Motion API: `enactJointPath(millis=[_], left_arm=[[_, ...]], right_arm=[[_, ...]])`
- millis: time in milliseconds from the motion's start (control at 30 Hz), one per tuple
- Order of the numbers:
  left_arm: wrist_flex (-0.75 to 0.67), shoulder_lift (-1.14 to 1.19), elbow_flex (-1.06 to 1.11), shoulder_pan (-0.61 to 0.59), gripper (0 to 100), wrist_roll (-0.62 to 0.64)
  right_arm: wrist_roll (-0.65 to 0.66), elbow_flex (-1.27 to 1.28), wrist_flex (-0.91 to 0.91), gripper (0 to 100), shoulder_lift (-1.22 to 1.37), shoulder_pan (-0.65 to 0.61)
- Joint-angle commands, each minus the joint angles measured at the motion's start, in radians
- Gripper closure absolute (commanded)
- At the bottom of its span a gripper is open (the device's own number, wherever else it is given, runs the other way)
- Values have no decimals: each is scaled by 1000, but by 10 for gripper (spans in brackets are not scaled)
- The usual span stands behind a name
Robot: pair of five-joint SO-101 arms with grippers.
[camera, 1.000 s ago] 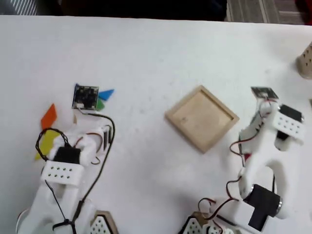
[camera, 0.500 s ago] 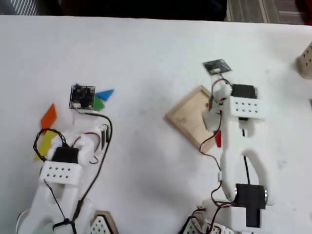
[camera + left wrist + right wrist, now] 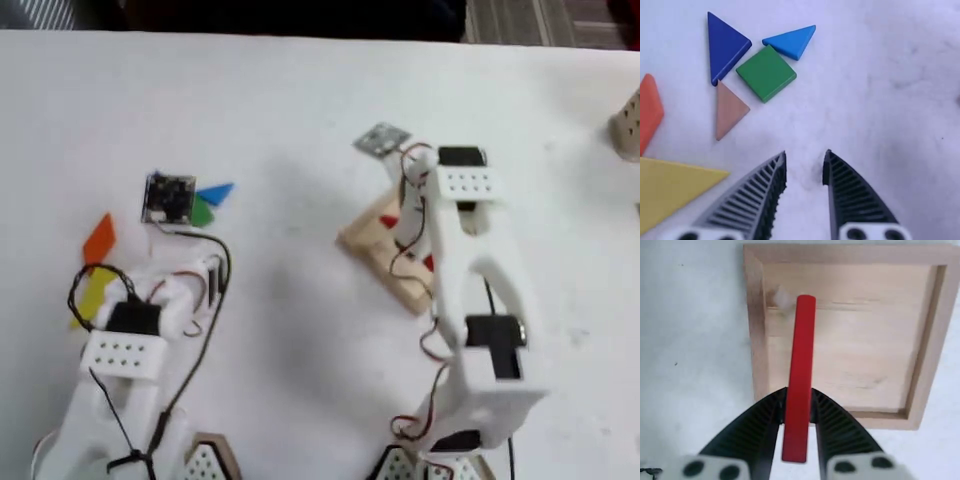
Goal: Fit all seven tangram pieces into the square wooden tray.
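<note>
- Right now I count seven tangram pieces: six lie flat on the white table [image 3: 300, 90] and one is in a gripper.
- One square wooden tray [image 3: 362, 236] sits right of centre in the overhead frame, turned corner-on like a diamond and partly covered by the right arm.
- The right gripper [image 3: 797, 393] hangs over the tray. Its two jaws are clamped on the single red piece [image 3: 802, 350], which is held on edge.
- The red piece reaches out over the tray's bare floor towards one inner wall. I cannot tell whether it touches the wood.
- The left gripper [image 3: 804, 153] is at the left of the overhead frame. Its two jaws are a little apart with nothing between them, above bare table just beside the loose pieces.
- Four small pieces cluster close together: one dark blue triangle [image 3: 724, 45], one light blue triangle [image 3: 792, 40], one green square [image 3: 766, 73] and one tan triangle [image 3: 729, 109]. The square lies between the two blues.
- One orange parallelogram [image 3: 649, 112] and one large yellow triangle [image 3: 670, 187] lie apart from that cluster, nearer the overhead frame's left edge.
</note>
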Motion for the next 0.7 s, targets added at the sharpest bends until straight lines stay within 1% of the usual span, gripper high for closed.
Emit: enactJointPath(millis=[0,100,267,333,500,567,667], left_arm=[[-21,-4,-8,-8,863,-12],[-21,-4,-8,-8,863,-12],[-21,-4,-8,-8,862,-12],[-21,-4,-8,-7,862,-12],[-21,-4,-8,-4,862,-12],[-21,-4,-8,-4,862,-12],[-21,-4,-8,-5,862,-12]], right_arm=[[12,-77,-16,978,76,-30],[9,-89,-15,978,150,-70],[-71,-140,-33,968,213,-81],[-81,-166,-5,921,225,-81],[-155,-233,24,742,236,-81],[-140,-253,58,708,236,-82],[-140,-307,131,704,225,-85]])
